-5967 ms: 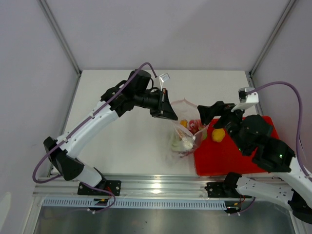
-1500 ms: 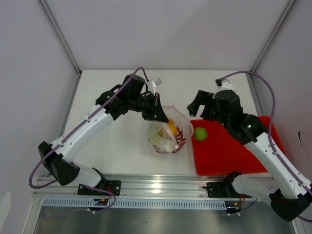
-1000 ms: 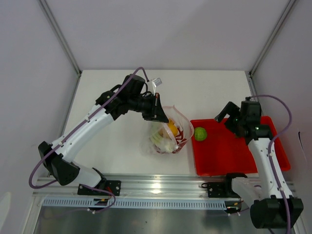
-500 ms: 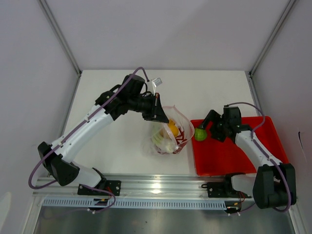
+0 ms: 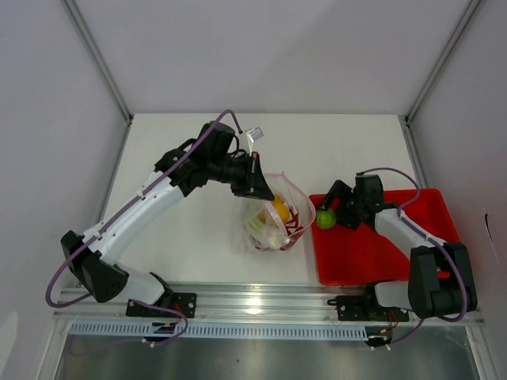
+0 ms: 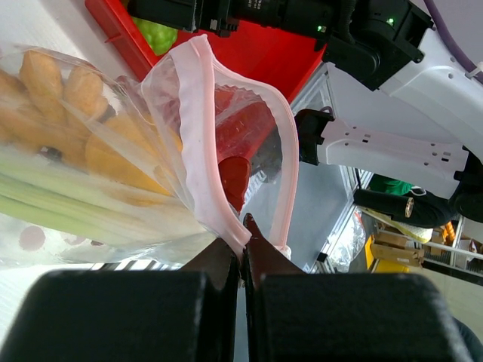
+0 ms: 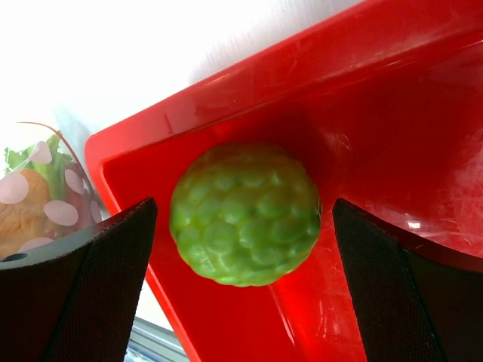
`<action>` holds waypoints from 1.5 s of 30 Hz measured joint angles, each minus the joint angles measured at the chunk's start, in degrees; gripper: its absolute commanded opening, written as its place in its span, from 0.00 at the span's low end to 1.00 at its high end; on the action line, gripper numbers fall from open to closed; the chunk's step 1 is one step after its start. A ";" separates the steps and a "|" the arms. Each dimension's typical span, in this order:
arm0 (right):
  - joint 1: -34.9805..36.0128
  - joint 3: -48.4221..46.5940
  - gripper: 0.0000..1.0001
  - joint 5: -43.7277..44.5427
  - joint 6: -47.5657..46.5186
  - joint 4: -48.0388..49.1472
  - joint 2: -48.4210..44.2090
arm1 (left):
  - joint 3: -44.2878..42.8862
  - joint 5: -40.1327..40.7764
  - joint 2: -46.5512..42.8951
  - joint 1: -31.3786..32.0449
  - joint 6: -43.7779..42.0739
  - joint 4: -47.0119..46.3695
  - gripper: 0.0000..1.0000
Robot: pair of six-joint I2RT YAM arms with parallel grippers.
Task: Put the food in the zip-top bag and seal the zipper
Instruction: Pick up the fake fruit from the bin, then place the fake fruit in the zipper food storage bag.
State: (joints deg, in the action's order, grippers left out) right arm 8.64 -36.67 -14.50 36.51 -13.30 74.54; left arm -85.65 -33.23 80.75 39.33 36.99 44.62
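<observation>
The clear zip-top bag (image 5: 273, 220) lies at mid-table with its mouth held up. My left gripper (image 5: 264, 188) (image 6: 243, 243) is shut on the pink zipper (image 6: 198, 128) at the mouth's edge. Inside the bag are yellow-orange pieces (image 6: 113, 154), a pale-green stalk (image 6: 60, 197) and a red piece (image 6: 240, 132). A round, bumpy green fruit (image 5: 325, 219) (image 7: 245, 213) rests in the far-left corner of the red tray (image 5: 372, 253) (image 7: 392, 113). My right gripper (image 5: 329, 212) (image 7: 243, 226) is open, one finger on each side of the fruit, not touching it.
The tray sits just right of the bag, its raised rim (image 7: 226, 90) between the fruit and the bag. An aluminium rail (image 5: 253, 301) runs along the table's near edge. Grey walls and slanted metal posts (image 5: 99, 59) enclose the table.
My right arm swung out to the right, then came back low to the tray; its open jaws now straddle the green fruit. The left gripper and bag have shifted slightly left.
</observation>
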 measured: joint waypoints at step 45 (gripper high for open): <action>17.35 -27.98 0.52 5.53 -2.49 -20.22 -25.53 | 0.22 -0.15 0.00 0.00 0.02 -0.52 0.01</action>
State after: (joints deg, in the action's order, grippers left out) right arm 26.00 -64.64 -8.97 34.02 -33.52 49.01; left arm -85.43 -33.39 80.75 39.33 37.01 44.10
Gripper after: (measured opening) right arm 0.787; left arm 0.006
